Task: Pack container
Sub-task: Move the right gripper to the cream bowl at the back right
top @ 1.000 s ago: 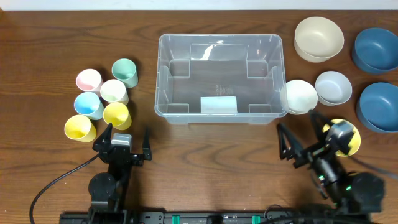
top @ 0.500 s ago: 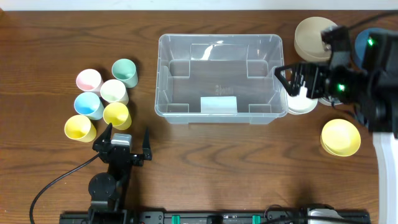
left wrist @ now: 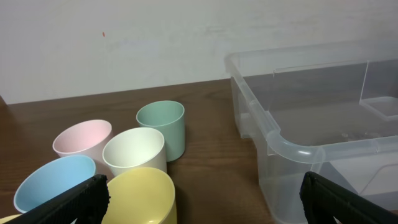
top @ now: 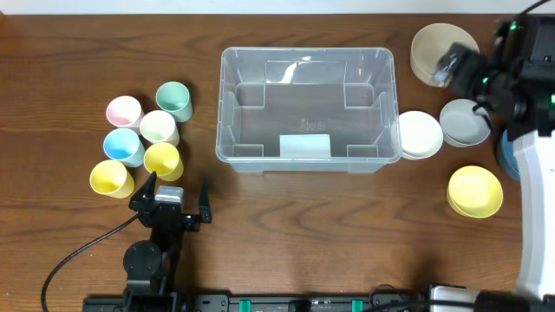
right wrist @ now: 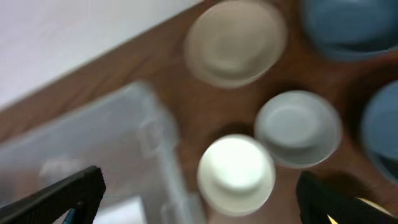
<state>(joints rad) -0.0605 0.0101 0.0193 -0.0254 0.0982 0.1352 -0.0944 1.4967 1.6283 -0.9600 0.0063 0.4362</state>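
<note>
Pastel cups stand upright in a tight cluster near the tabletop's left edge: a pink cup (top: 124, 111), a green cup (top: 174, 100), a white cup (top: 159, 127), a blue cup (top: 123, 146), a yellow cup (top: 163, 159) and, nearest the near edge, a second yellow cup (top: 111, 178). Just beside the yellow cup, by the near edge, the left claw (top: 177, 187) points toward the far edge with its jaws spread wide and nothing between them. The container (top: 306, 50), of clear plastic, sits upright in the middle of the tabletop, closer to the far edge than the near one. It holds nothing but a pale label (top: 304, 146) on its floor by the near wall. A white bowl (top: 421, 135) lies tight against its right rim, with a grey bowl (top: 466, 122) just beside that. A beige bowl (top: 434, 48) sits toward the far edge and a yellow bowl (top: 474, 191) lies apart toward the near edge. The right arm (top: 531, 87) reaches over the far right corner. In its blurred wrist view the right claw (right wrist: 199, 179) hangs wide and empty above the white and grey bowls, and two blue bowls (right wrist: 354, 25) show along the right edge.
</note>
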